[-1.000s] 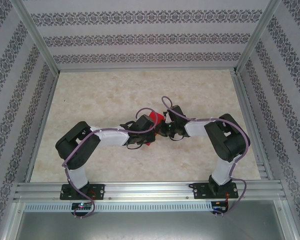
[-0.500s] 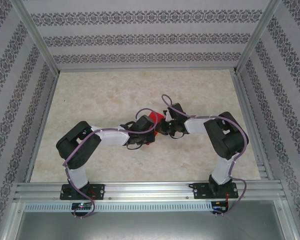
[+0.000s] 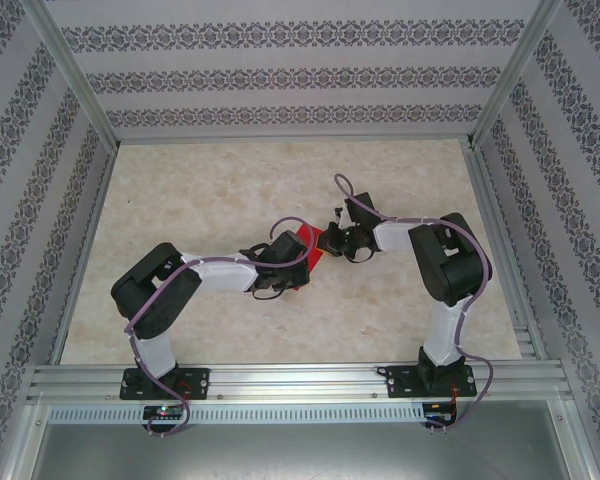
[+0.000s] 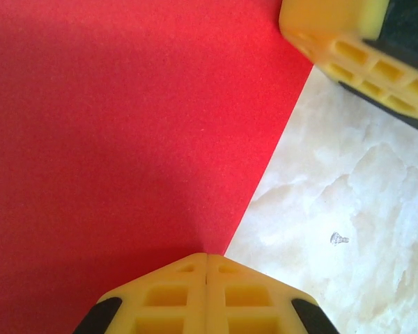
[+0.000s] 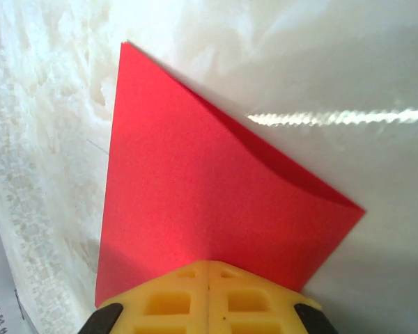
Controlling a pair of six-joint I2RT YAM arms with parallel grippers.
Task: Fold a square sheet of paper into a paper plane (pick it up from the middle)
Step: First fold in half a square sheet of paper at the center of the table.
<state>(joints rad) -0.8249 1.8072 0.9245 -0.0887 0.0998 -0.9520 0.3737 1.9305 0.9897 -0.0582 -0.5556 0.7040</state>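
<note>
The square sheet of paper (image 3: 308,244) lies on the marble table between my two grippers, bright red and folded into two layers. In the right wrist view the sheet (image 5: 195,181) has its top layer bowing up along the far edge. My left gripper (image 4: 207,256) is shut, its yellow tips down on the sheet (image 4: 125,125) right by its straight edge. My right gripper (image 5: 209,264) is shut too, with its tips resting on the sheet's near edge. From above, the left gripper (image 3: 298,256) and right gripper (image 3: 331,240) meet over the paper. The right gripper's fingers (image 4: 348,49) show at the sheet's edge.
The marble table (image 3: 210,190) stretches bare toward the back and both sides. Patterned walls (image 3: 280,80) and aluminium posts (image 3: 75,85) enclose it. A metal rail (image 3: 300,380) runs along the near edge at the arm bases.
My right gripper has moved toward the back of the table, still shut. More red paper now shows between the grippers. The left arm has hardly moved.
</note>
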